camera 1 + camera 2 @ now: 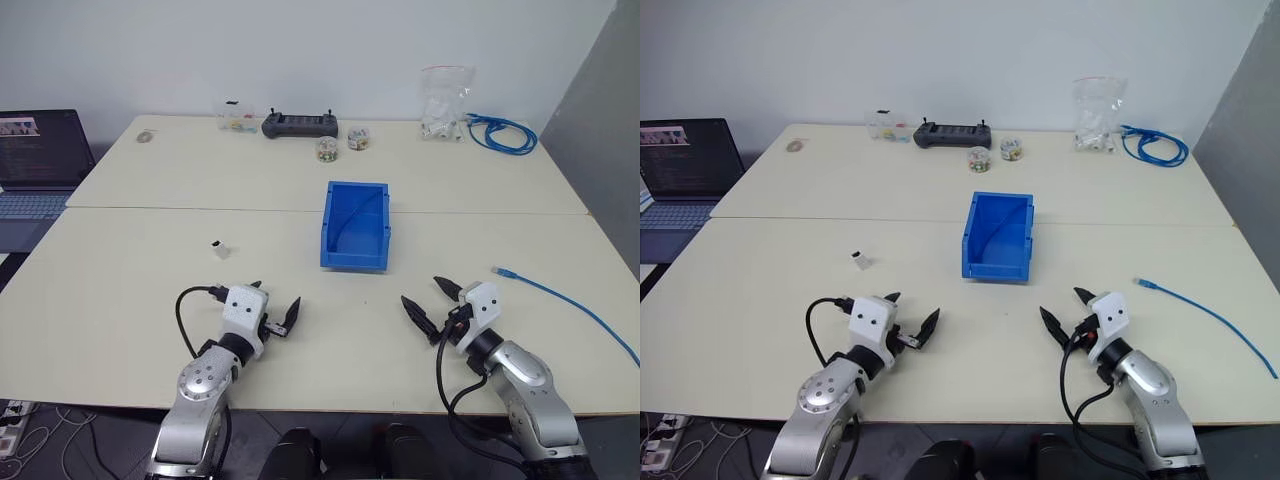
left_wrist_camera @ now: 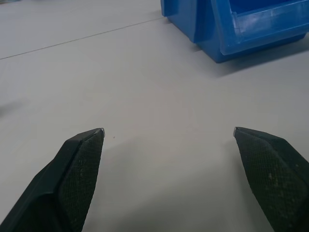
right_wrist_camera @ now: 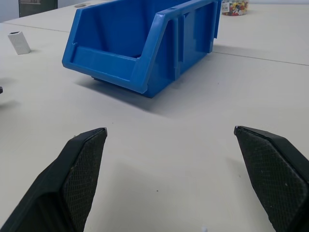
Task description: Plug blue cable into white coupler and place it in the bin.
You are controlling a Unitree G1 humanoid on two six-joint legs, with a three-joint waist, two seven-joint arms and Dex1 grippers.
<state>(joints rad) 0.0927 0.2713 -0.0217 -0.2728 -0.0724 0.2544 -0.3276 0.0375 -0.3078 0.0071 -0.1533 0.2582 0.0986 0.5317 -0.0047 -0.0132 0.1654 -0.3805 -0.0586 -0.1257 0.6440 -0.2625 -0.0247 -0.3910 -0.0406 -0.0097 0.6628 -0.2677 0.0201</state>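
While both grippers hover empty over the near counter [image 1: 120, 330] with jaws wide, nothing is yet picked up. The coupler [image 1: 219, 247] stands left of the bin [image 1: 356, 226], beyond the left gripper [image 1: 275, 309]; the cable [image 1: 560, 300] lies to the right, its plug beyond the right gripper [image 1: 432, 300]. Next, I judge, each must reach out and close on its own part.
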